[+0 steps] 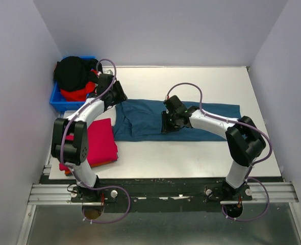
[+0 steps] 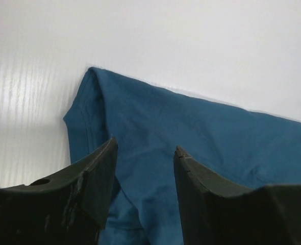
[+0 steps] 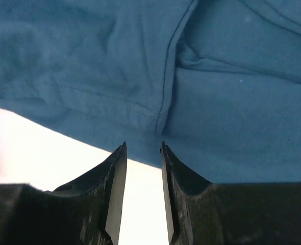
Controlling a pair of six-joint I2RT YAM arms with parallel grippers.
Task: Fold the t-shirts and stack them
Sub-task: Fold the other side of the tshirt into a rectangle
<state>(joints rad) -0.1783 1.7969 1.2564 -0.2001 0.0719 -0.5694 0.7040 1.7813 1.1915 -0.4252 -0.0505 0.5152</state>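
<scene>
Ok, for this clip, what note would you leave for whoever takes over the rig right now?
Left gripper: open, empty, low over the left end of the teal-blue shirt.
Right gripper: jaws narrowly apart, empty, at that shirt's near edge, about mid-length.
The teal-blue shirt lies in a long band across the middle of the table.
Crimson-pink shirt: folded, at the near left.
Black shirt and red shirt: bunched in the blue bin, far left.
Done: crimson-pink folded.
Left: finish folding the teal-blue shirt, stack it, then do the bin's shirts.
</scene>
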